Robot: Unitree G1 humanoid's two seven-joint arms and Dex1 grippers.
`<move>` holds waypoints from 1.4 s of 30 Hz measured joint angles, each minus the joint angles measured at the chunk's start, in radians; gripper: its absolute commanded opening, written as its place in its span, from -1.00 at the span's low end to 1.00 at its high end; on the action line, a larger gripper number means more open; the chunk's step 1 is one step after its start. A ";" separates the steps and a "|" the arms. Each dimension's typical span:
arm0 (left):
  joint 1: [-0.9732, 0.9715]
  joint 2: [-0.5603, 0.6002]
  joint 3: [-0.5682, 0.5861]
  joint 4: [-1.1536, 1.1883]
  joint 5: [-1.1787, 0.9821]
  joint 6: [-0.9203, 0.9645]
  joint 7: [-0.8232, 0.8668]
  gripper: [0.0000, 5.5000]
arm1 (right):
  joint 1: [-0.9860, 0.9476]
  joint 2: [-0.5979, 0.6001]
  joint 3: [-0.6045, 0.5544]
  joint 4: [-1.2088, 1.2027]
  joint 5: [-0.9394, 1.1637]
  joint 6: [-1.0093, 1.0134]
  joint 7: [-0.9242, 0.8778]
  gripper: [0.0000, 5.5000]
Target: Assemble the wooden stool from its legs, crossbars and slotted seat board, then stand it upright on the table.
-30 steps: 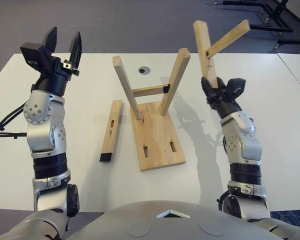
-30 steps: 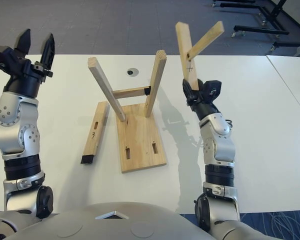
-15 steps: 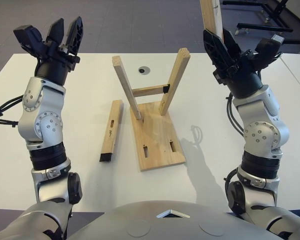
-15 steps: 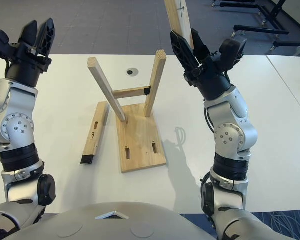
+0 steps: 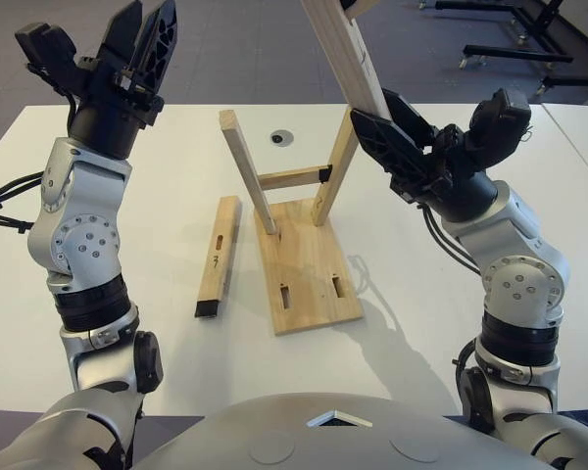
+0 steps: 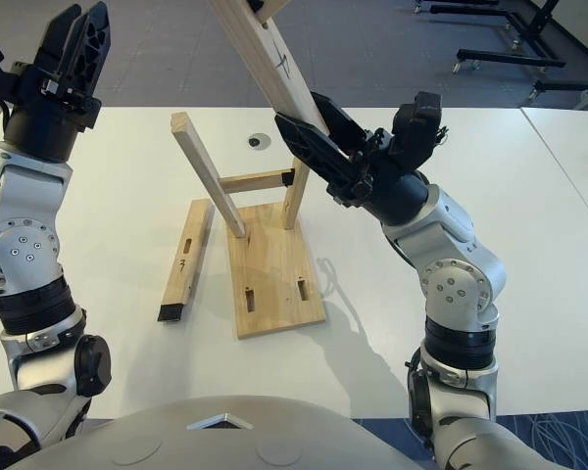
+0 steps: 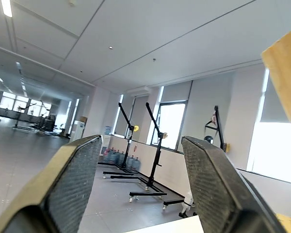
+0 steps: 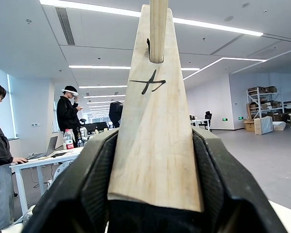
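Note:
The slotted seat board lies flat on the white table. Two legs joined by a crossbar stand in its far slots. A loose leg lies left of the board. My right gripper is shut on another leg, held high and tilted toward the left over the board's far end. In the right wrist view a crossbar sticks out of that leg. My left gripper is raised above the table's far left, open and holding nothing.
A round cable hole sits in the table behind the standing legs. A second table adjoins on the right. Black wheeled stands are on the floor beyond. Bare tabletop lies left and right of the board.
My right arm has lifted its leg and swung it from upright at the right to leaning left over the standing legs. The left gripper has risen slightly, still open.

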 measured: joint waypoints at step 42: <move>0.189 0.082 -0.011 -0.146 -0.828 0.255 -0.179 0.53 | -0.034 0.111 0.270 0.186 -0.121 0.034 0.280 -0.24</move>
